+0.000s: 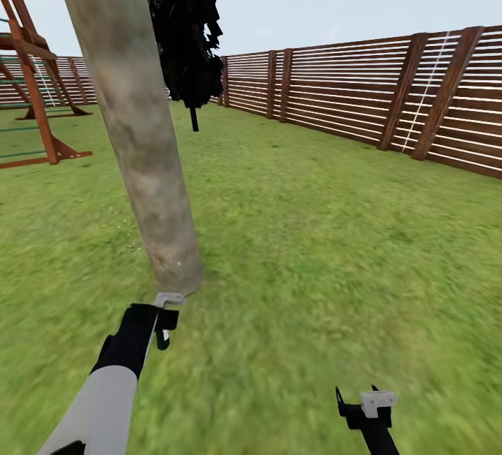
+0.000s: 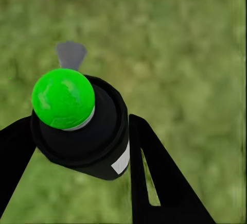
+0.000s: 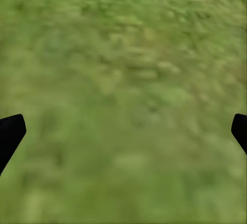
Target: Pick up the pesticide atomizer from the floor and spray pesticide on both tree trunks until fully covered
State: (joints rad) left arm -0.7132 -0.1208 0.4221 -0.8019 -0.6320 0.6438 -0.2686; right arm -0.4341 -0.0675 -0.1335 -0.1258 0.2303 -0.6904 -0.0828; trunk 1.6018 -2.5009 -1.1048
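Two black fingers point(image 2: 154, 183) of the left gripper point(image 1: 164, 333) clamp the pesticide atomizer point(image 2: 82, 128), its green cap facing the wrist camera; the tree trunk point(image 1: 146, 162) rises just ahead of it. The right gripper point(image 1: 359, 406) hangs spread and empty over the lawn point(image 3: 123, 80). Spraying seems the step in hand; white pesticide specks are visible on and beside the lower trunk, so keep the nozzle aimed at the bark.

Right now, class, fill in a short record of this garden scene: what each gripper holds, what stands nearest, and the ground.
left gripper: shut on the small black atomizer bottle with a green ball top
right gripper: open, holding nothing, above grass
nearest thing: thick mottled grey-tan tree trunk, just ahead of the left gripper
ground: green grass lawn
boundary: brown slatted wooden fence
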